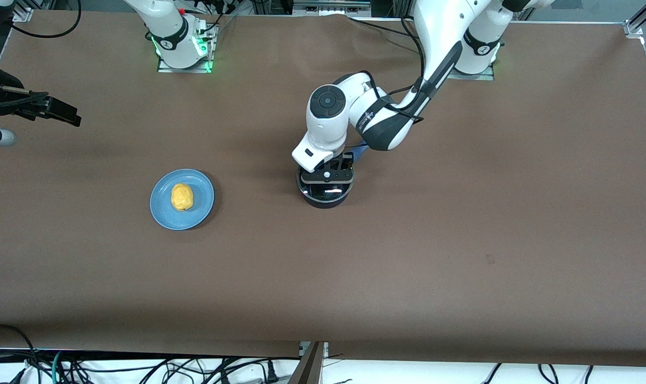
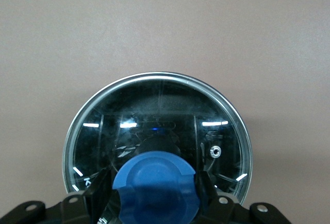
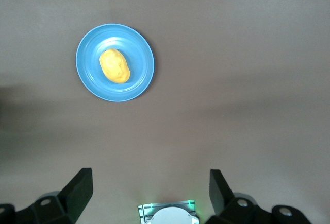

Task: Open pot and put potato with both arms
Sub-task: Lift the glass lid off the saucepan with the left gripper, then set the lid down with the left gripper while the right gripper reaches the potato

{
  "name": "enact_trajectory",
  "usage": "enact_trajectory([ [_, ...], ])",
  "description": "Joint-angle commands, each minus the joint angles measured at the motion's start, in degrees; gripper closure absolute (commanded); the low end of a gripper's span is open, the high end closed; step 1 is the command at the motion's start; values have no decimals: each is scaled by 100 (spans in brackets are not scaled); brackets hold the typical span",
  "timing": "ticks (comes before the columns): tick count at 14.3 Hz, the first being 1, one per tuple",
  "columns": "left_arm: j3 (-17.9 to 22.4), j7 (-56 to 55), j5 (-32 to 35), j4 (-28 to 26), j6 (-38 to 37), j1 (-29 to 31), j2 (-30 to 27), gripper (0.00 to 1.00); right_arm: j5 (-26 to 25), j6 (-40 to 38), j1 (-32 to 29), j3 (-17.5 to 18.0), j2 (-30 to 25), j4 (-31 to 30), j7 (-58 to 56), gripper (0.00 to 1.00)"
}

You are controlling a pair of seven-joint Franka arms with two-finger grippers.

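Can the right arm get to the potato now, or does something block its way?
Probably yes. The potato lies uncovered on the blue plate, toward the right arm's end. The right gripper hangs open high above the table. The left gripper is down at the lid knob, away from the plate.

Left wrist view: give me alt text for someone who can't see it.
The left gripper is down on the pot's glass lid, its fingers on either side of the blue knob, seen from directly above. The round lid with its metal rim fills the lower middle of the picture, on the bare brown table. Reflections hide what is inside the pot.
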Motion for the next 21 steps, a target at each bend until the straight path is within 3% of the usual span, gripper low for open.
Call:
enact_trajectory([
  [1,43,-125,150,134,-63,-47,52,41,85,-60,-34,26,-62,5,-79,0],
  [7,60,-81,106,161,-142,41,-210,46,85,-78,-34,35,-71,5,-88,0],
  [13,69,909,45,-32,-466,840,-869,46,85,-130,-34,35,-18,23,-88,0],
  [17,165,2892,-341,-594,-458,1849,-1379,47,76,-245,-8,52,411,-30,-79,0],
  [21,1165,5861,-1298,-1034,-432,2431,-1609,47,172,860,289,70,1324,-74,-78,0],
])
